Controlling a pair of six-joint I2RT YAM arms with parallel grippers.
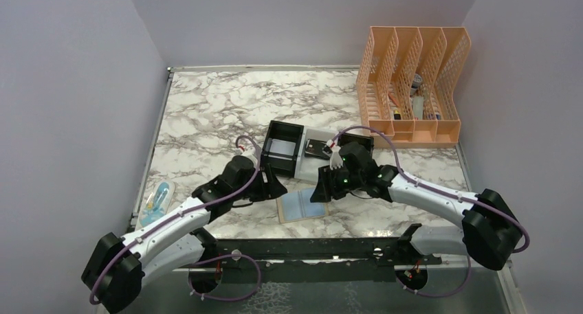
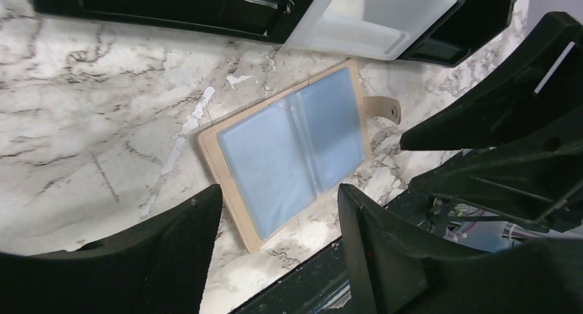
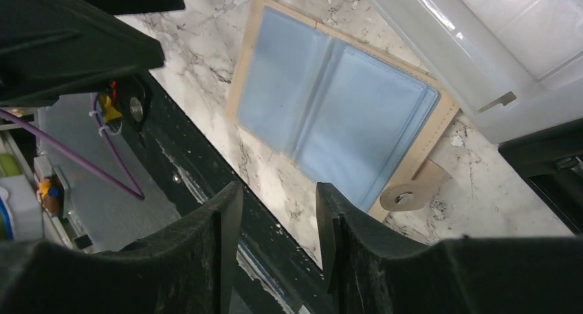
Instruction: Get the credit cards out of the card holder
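On marble tabletop (image 1: 206, 108), lilac walls (image 1: 69, 87): card holder (image 1: 302, 206) open, seemingly empty; left gripper (image 2: 278, 190), right gripper (image 3: 278, 190) parted, empty-handed.

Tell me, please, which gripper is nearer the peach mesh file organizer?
Right. The right gripper hovers nearer the robot, left of the organizer; the left gripper is farther left.

Plain lavender-grey walls are closing in the scene on three sides: the left wall (image 1: 69, 87), the back wall (image 1: 302, 18) and the right wall (image 1: 533, 87). The desk (image 1: 213, 108) is showing white marble veined in grey, with a thin metal rim (image 1: 159, 135) running along its left side. Soft, even light is falling across it.
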